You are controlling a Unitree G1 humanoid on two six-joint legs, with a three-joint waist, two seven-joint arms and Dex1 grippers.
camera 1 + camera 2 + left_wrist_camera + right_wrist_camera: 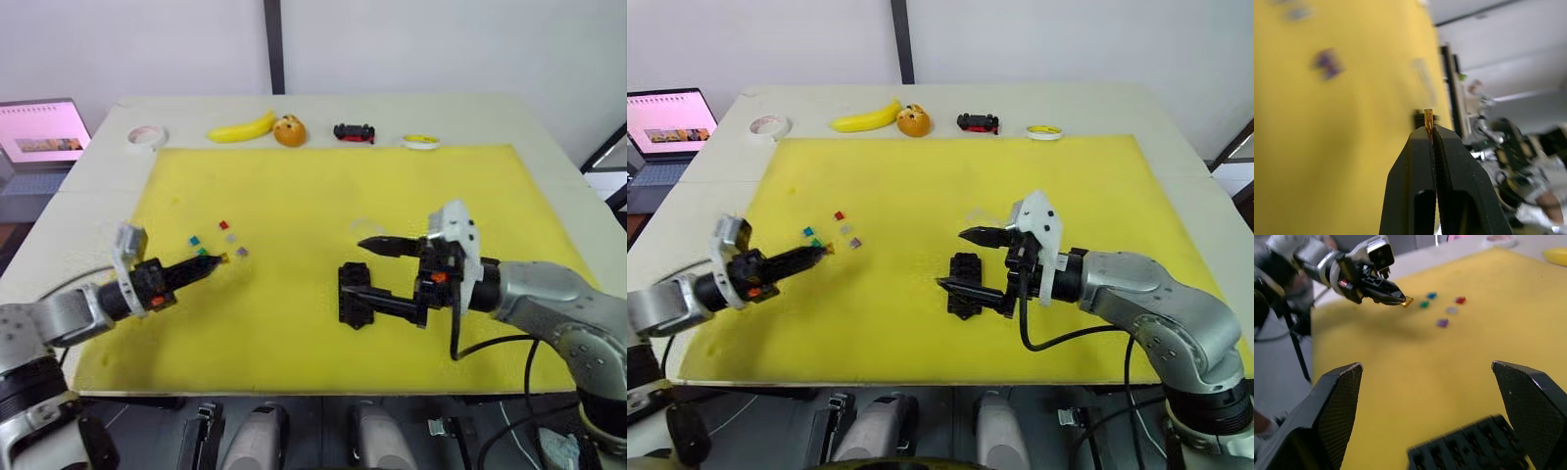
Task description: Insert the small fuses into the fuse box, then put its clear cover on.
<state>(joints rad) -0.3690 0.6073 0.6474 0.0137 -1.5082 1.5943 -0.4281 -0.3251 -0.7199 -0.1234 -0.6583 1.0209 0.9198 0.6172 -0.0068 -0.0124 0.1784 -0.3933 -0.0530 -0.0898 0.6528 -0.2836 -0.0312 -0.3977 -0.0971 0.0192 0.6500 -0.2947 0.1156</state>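
Note:
My left gripper point(217, 260) is shut on an orange fuse point(1428, 117), held just above the yellow mat point(294, 333) beside the loose fuses. Red point(223, 225), blue point(194, 239), green point(203, 252), grey point(231, 237) and purple point(241, 252) fuses lie on the mat. The black fuse box point(355, 296) lies mid-mat. My right gripper point(355, 267) is open over it, both fingers raised clear of the box. A faint clear cover point(363, 226) lies just behind the box.
Along the table's far edge sit a tape roll point(147, 136), a banana point(242, 128), an orange fruit point(289, 130), a black-and-red toy car point(354, 132) and a small yellow-white lid point(421, 142). A laptop point(39, 132) stands far left.

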